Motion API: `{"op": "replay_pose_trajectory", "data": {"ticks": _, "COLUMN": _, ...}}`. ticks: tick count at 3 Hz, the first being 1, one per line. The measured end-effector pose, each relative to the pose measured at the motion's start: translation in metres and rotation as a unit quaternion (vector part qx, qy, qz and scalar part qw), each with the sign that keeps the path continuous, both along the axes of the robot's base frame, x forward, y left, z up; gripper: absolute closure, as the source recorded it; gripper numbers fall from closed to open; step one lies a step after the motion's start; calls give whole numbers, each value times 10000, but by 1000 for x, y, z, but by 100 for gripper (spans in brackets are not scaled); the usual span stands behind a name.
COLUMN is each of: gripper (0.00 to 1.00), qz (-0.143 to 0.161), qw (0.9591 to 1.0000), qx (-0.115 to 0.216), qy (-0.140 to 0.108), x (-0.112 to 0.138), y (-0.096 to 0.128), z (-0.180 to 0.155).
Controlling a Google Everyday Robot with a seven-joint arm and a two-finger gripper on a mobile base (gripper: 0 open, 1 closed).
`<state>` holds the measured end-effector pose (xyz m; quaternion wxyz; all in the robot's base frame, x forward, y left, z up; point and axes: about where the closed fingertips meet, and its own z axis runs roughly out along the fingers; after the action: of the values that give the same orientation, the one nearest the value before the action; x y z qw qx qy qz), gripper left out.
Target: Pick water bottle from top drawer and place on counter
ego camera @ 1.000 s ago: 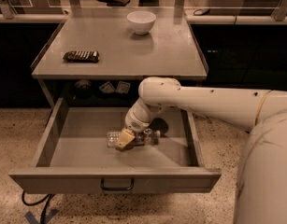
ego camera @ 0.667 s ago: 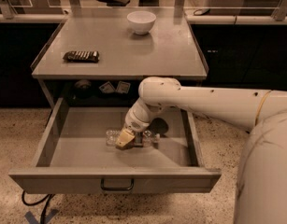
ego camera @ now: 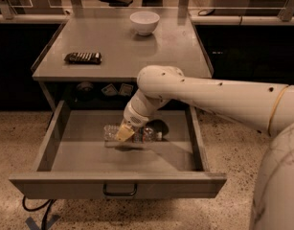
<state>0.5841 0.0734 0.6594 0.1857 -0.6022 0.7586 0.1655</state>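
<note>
Up and slightly left goes my claw (ego camera: 124,134) since a second ago, and the water bottle (ego camera: 147,134) rises with it, lying sideways just above the floor of the open top drawer (ego camera: 65,186). My claw is clamped around its middle. On the worktop (ego camera: 137,51) behind sit a white bowl (ego camera: 144,22) and a dark bar (ego camera: 83,57).

one camera, up high beside the robot's body, looking down and forward at the counter (ego camera: 118,51) and the open drawer (ego camera: 79,152). close in, the arm (ego camera: 218,97) enters from the right, gripper (ego camera: 125,132) down in the drawer at the bottle (ego camera: 109,132).
</note>
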Motion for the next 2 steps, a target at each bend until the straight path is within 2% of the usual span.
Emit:
{"op": "replay_pose_trajectory", "data": {"ticks": 1, "gripper": 100, "qz": 391, "qw": 9991, "qx": 6, "qy": -141, "x": 3, "y": 11, "z": 69}}
{"op": "replay_pose_trajectory", "data": {"ticks": 2, "gripper": 100, "qz": 864, "qw": 9959, "qx": -65, "qy": -245, "x": 0, "y": 13, "z": 160}}
